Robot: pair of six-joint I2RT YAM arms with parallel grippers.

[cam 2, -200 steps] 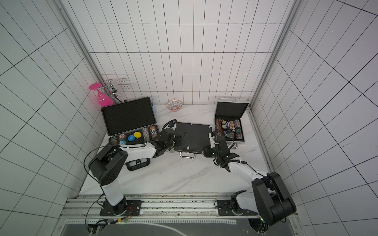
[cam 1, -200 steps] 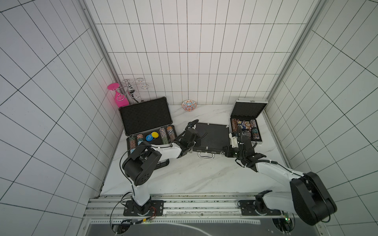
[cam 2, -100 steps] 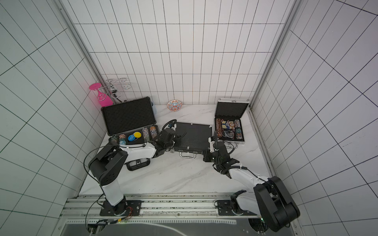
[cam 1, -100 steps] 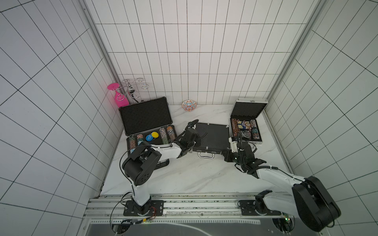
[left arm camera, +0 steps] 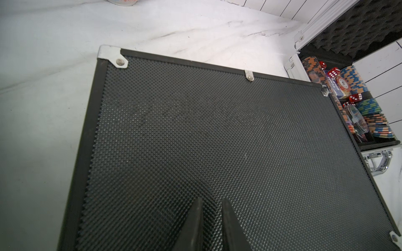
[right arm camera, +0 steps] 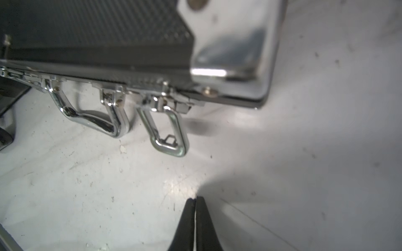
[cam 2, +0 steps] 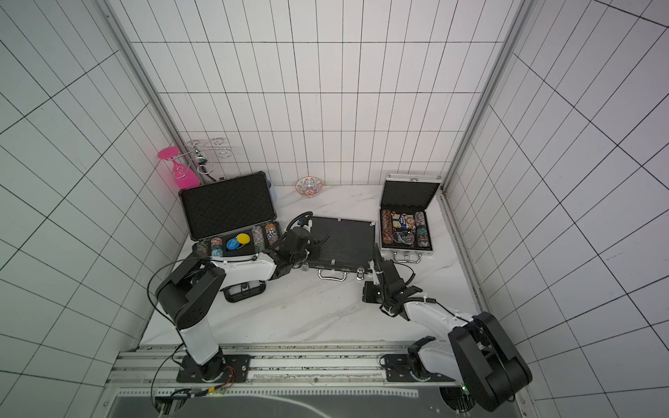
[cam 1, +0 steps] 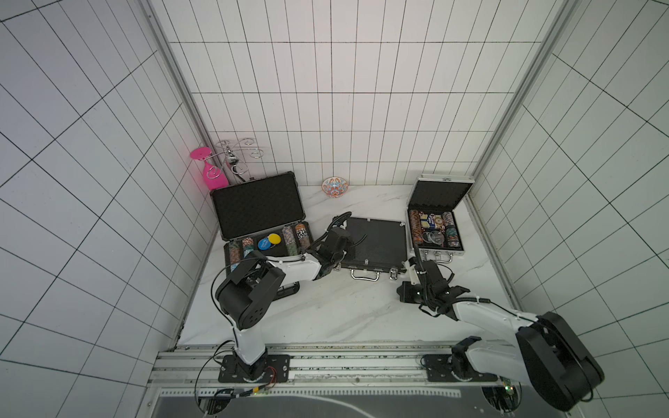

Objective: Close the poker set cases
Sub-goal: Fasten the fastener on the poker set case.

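Medium black case (cam 2: 344,242), closed.

There are three poker set cases (cam 1: 257,204) (cam 1: 376,240) (cam 1: 441,193), one patterned bowl (cam 1: 335,187), one pink glass (cam 1: 210,173), one wire rack (cam 1: 237,152), one blue disc (cam 1: 264,244), one yellow disc (cam 1: 274,238) and two robot arms (cam 1: 293,269) (cam 1: 485,315).

Medium case (cam 1: 380,239) between large case (cam 1: 259,206) and small case (cam 1: 440,193).

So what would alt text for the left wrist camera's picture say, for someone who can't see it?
A closed black case, dimpled on top, fills the view, lying on a white marble table. The gripper, slightly open and empty, reaches over it. Beside it a small silver case stands open, showing chips and red dice.
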